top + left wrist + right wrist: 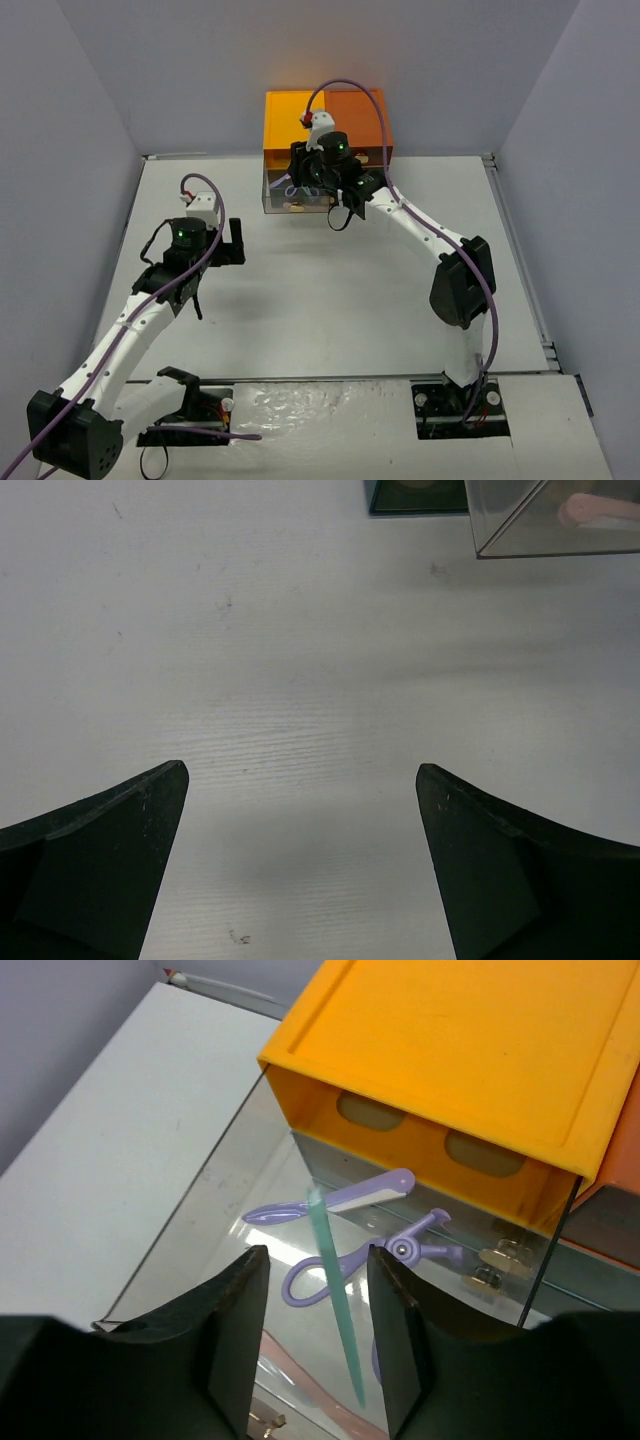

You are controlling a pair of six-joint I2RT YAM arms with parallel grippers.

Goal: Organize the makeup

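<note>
Top view: orange-and-dark plastic drawer box (pixel 300 120) sits at the upper centre of the white table (pixel 330 310), with its clear plastic drawer (pixel 278 192) pulled out toward the arms. The right jaws are over that drawer. The left jaws hang over bare table at left of centre, well apart from the box. Left wrist view: left jaws wide, nothing between them; drawer corner at upper right with a pink stick (pixel 600 508) inside. Right wrist view: right jaws narrow, thin mint stick (pixel 335 1290) standing tilted between them with a gap on both sides, so it doesn't look clamped. Can't tell if it's leaning in the drawer or dropping. Purple scissor-like curler (pixel 402 1250) lies below it in the drawer. Looks like the step is dropping the mint stick into the drawer. Next: confirm it's free, then lift the right jaws straight up without snagging it.
</note>
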